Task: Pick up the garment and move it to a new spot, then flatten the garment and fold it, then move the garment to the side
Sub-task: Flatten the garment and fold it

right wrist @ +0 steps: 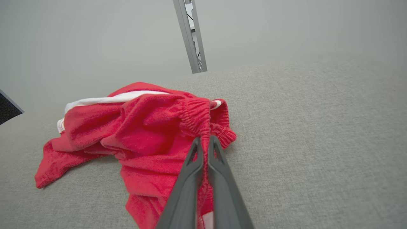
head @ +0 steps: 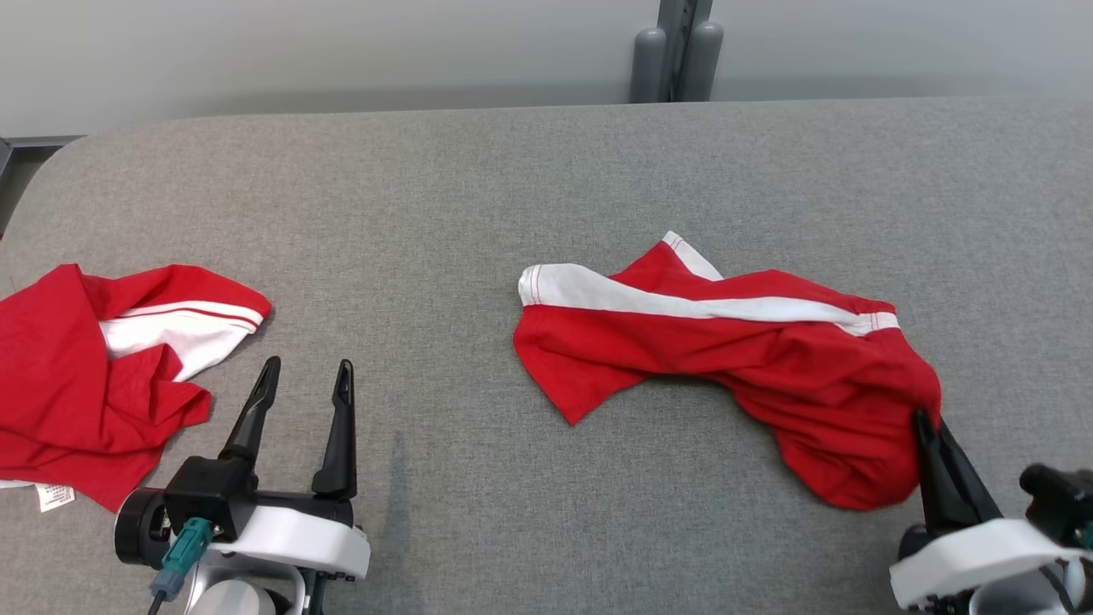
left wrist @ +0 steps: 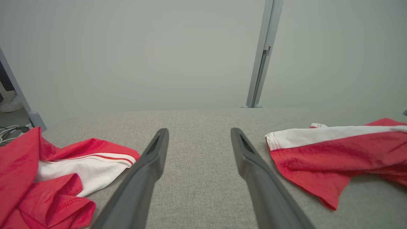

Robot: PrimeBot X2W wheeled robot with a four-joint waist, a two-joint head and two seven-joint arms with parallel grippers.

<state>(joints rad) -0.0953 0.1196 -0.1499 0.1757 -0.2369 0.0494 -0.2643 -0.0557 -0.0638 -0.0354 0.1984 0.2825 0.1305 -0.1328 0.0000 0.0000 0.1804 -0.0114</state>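
The broad grey fabric-covered table [head: 478, 188] bears a rumpled red cloth garment with a white side stripe [head: 726, 350], lying right of centre. A second crumpled red-and-white garment [head: 77, 376] lies at the table's left edge, well apart from the first. The right gripper [right wrist: 205, 141] is pinched tight on the gathered elastic hem at the striped garment's near right corner. The left gripper [head: 307, 367] hovers between the two garments, fingers spread and holding nothing.

The left gripper [head: 307, 367] and right gripper [head: 924, 423] match — long, dark, tapering fingers [head: 340, 427] on black mounts [head: 209, 491], white wrist shells [head: 295, 534]; a teal plug [head: 189, 540] with dark cable at the left wrist.
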